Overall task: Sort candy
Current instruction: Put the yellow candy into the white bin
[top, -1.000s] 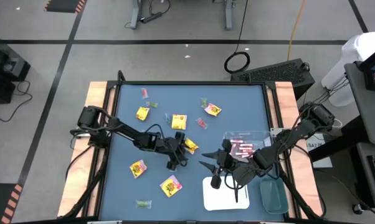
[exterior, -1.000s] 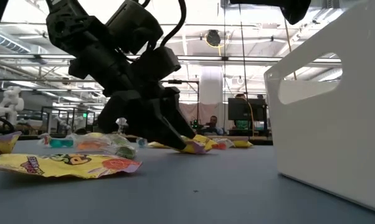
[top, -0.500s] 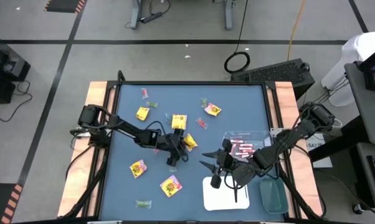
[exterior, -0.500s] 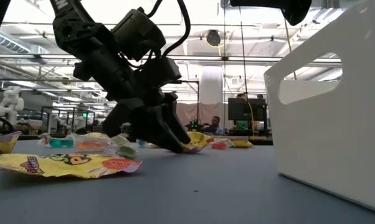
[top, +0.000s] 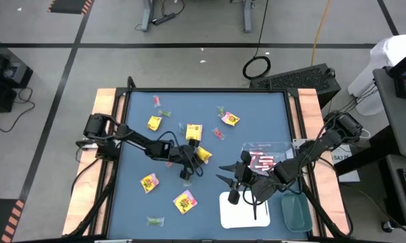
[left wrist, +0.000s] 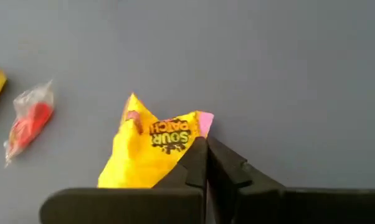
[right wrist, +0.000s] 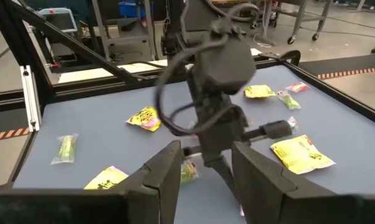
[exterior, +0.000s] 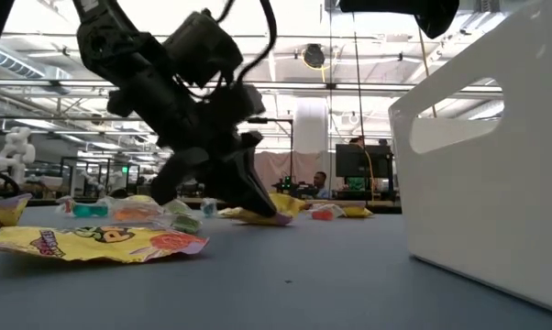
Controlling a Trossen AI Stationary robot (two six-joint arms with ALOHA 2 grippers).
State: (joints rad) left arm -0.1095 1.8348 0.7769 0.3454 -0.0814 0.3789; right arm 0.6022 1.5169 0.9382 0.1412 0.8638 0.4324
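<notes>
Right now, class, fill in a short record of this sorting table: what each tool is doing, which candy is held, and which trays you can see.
Left tool: shut on a yellow packet at mid-table
Right tool: open, holding nothing, hovering beside the trays
Loose candy: more yellow packets, e.g. one near the front; a red wrapped sweet; a green piece
Trays: white tray; green-tinted tray; clear tray holding pink-red sticks

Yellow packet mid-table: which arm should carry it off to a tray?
Left. Its claw is already shut on the yellow packet. The right claw waits, open, by the white tray, holding nothing.
</notes>
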